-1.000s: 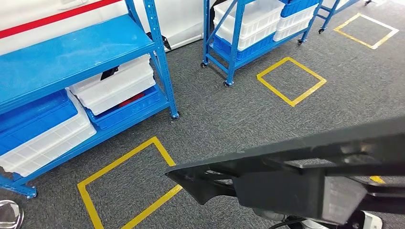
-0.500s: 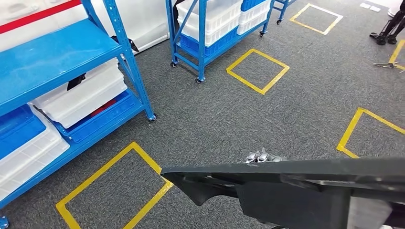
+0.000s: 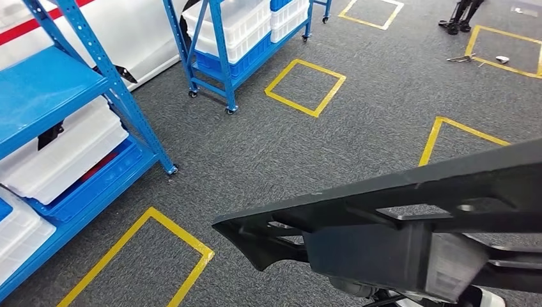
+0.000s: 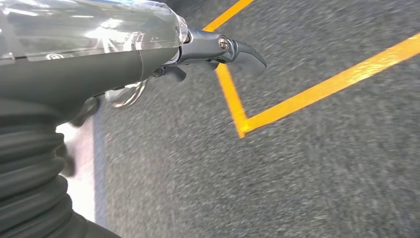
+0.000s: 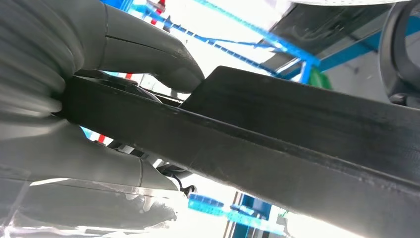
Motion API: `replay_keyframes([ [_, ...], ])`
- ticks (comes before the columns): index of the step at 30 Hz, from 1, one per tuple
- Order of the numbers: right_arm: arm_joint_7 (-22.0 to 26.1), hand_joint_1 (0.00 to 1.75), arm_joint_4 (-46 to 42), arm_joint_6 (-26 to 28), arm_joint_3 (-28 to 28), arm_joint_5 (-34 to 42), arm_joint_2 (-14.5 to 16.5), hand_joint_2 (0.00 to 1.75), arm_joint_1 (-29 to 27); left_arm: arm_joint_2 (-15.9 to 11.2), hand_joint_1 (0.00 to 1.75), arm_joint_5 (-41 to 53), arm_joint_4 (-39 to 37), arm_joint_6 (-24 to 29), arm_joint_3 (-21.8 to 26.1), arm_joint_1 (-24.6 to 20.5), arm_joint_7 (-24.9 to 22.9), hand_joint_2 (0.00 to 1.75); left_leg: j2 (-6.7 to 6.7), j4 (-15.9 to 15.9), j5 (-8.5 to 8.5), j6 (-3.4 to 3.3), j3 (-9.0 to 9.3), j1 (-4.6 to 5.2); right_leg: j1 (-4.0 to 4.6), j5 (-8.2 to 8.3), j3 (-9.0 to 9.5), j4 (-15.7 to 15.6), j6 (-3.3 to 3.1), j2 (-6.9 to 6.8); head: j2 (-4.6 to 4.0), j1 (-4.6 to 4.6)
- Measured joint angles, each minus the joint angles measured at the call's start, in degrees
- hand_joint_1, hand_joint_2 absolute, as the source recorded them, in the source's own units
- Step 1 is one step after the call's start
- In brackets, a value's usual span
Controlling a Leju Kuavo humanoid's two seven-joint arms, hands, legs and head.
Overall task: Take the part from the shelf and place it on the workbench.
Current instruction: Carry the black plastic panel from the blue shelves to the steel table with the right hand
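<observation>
**Carrying the part: keep it level, find the bench**

I am holding the long black plastic part [image 3: 409, 224] across the near right of the head view, its pointed end reaching toward the near centre. In the right wrist view the right hand [image 5: 99, 104] is closing on it, thumb [image 5: 148, 54] on one face of the bar and the other fingers [image 5: 99, 163] on the opposite face, so the grip is sitting near one end of a long piece. The left hand [image 4: 218, 52] is hanging over the grey carpet [image 4: 297, 163] with its fingers curled in and nothing in them.

The blue shelving [image 3: 70, 96] with white crates [image 3: 57, 153] is lying to the far left, a second wheeled blue rack [image 3: 224, 45] farther off. Yellow tape squares [image 3: 305, 87] are marking the floor. No workbench in sight, so I am judging the carry as mid-way.

Notes for doing this well:
- I am watching the free end; held at one end, the part will want to droop and swing.
- I am keeping that tip clear of the rack posts while turning.
- I am not loosening the grip until a bench surface is under the part.
- Bringing the left hand under the free end would steady it.
</observation>
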State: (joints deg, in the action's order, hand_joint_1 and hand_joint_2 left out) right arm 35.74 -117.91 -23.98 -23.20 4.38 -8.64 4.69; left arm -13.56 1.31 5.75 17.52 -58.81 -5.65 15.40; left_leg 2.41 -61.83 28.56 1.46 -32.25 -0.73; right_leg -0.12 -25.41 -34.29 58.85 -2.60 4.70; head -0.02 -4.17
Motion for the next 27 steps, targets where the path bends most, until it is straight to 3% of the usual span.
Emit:
replay_keyframes([
  [2,0.0,1.75,0.1,0.3,-0.3,0.2,-0.1,1.75,-0.1,0.3,0.0,0.0,0.0,0.0,0.0,0.1,0.1,1.75,1.85,4.2,-1.06,-0.39,1.79,0.08,-0.14,0.26,-0.41,0.1,0.59,1.33,0.0,-0.01],
  [4,0.0,1.75,0.1,0.5,-0.5,0.8,-0.4,1.75,-0.1,0.6,0.0,0.0,0.0,-0.2,0.0,0.0,0.5,1.75,1.14,4.9,-1.09,-0.7,2.05,0.18,-0.33,0.67,-0.86,0.0,1.47,2.61,0.0,-0.01],
  [5,0.0,1.75,0.1,0.5,-0.5,1.2,-0.6,1.75,-0.1,0.9,0.0,-0.1,0.0,-0.2,0.0,-0.1,0.8,1.75,0.47,5.2,-1.35,-0.99,2.16,0.12,-0.31,0.6,-1.05,0.1,1.82,2.39,0.0,0.01],
  [7,0.0,1.75,0.1,0.6,-0.6,1.7,-1.1,1.75,0.3,1.3,0.0,-0.1,0.0,-0.3,0.0,-0.3,1.3,1.75,-0.97,6.0,-1.88,-1.69,2.43,-0.1,-0.08,-1.22,-2.31,2.7,2.43,-0.17,0.0,0.01],
  [9,0.0,1.75,0.3,0.5,-0.7,2.0,-1.4,1.75,0.5,1.6,0.0,-0.1,0.0,-0.3,0.0,-0.2,1.5,1.75,-2.46,6.3,-1.99,-2.04,2.47,0.0,-0.22,-4.97,-5.49,9.6,2.87,-3.27,0.0,0.01],
  [11,0.0,1.75,0.6,-0.1,-0.8,2.7,-1.5,1.75,0.7,1.8,0.0,-0.1,0.0,-0.2,0.1,-0.1,1.8,1.75,-3.97,6.2,-1.9,-2.03,2.4,0.09,-0.56,-7.26,-8.4,15.9,3.25,-4.25,0.0,0.0],
  [12,0.0,1.75,0.9,-0.6,-0.8,3.2,-1.5,1.75,1.1,1.8,0.0,-0.1,0.0,0.0,0.3,-0.1,2.2,1.75,-4.73,6.2,-1.83,-1.96,2.41,0.1,-0.73,-6.9,-8.5,16.3,3.4,-4.49,0.0,0.0],
  [14,0.0,1.75,1.6,-1.3,-0.9,4.0,-1.5,1.75,2.5,1.9,0.0,-0.1,0.0,0.3,0.7,-0.2,3.1,1.75,-6.04,6.0,-1.56,-1.63,2.57,0.09,-0.99,-3.53,-5.17,10.4,3.54,-5.48,0.0,0.0],
  [16,0.0,1.75,2.4,-1.3,-1.0,4.2,-1.5,1.75,4.3,1.7,0.0,0.0,0.0,0.3,1.4,-0.3,4.1,1.75,-7.14,5.6,-1.08,-1.02,2.71,0.35,-0.74,-1.14,-1.1,2.9,3.11,-7.61,0.0,0.0],
  [17,0.0,1.75,2.7,-1.0,-1.0,4.3,-1.4,1.75,5.0,1.5,0.0,0.0,0.0,0.3,1.7,-0.4,4.4,1.75,-7.58,5.4,-0.87,-0.72,2.76,0.5,-0.58,-0.85,-0.15,0.9,2.74,-8.25,0.0,0.0],
  [18,0.0,1.75,3.0,-0.7,-1.1,4.4,-1.4,1.75,5.4,1.3,0.0,0.0,0.0,0.2,2.0,-0.5,4.7,1.75,-8.04,5.3,-0.75,-0.38,2.82,0.65,-0.35,-1.05,0.05,0.3,2.28,-8.36,0.0,0.0],
  [20,0.0,1.75,3.3,-0.6,-1.1,4.7,-1.3,1.75,5.5,0.8,0.0,0.0,-0.1,0.3,2.8,-0.6,5.3,1.75,-8.45,5.3,-0.48,0.25,2.94,0.55,-0.33,-0.89,-0.13,0.2,1.49,-7.18,0.0,-0.01],
  [22,0.0,1.75,3.4,-1.3,-1.1,5.0,-1.1,1.75,5.6,0.4,0.0,0.0,-0.1,0.5,4.0,-0.6,6.0,1.75,-6.36,3.3,1.2,0.8,2.24,0.22,-0.48,-0.72,-0.15,0.0,0.79,-6.11,0.0,-0.01],
  [24,0.0,1.75,3.6,-2.1,-1.1,5.3,-0.7,1.75,5.7,0.2,0.0,0.0,-0.1,0.8,5.2,-0.4,6.7,1.75,-3.68,-3.2,4.82,1.04,-0.6,0.02,-0.51,-0.65,-0.13,-0.1,0.27,-5.02,0.0,-0.01],
  [26,0.0,1.75,3.8,-2.5,-1.1,5.2,-0.3,1.75,5.7,0.0,0.0,0.0,-0.2,1.3,6.2,-0.1,7.6,1.75,-3.01,-10.7,7.42,1.07,-4.28,0.03,-0.28,-0.64,-0.12,-0.1,0.03,-3.62,0.0,0.0],
  [27,0.0,1.75,4.0,-2.6,-1.2,5.1,-0.1,1.75,5.6,-0.1,0.0,0.0,-0.3,1.6,6.7,0.0,8.3,1.75,-2.93,-12.2,7.17,0.99,-5.2,0.05,-0.15,-0.64,-0.07,-0.1,0.0,-2.81,0.0,0.0],
])
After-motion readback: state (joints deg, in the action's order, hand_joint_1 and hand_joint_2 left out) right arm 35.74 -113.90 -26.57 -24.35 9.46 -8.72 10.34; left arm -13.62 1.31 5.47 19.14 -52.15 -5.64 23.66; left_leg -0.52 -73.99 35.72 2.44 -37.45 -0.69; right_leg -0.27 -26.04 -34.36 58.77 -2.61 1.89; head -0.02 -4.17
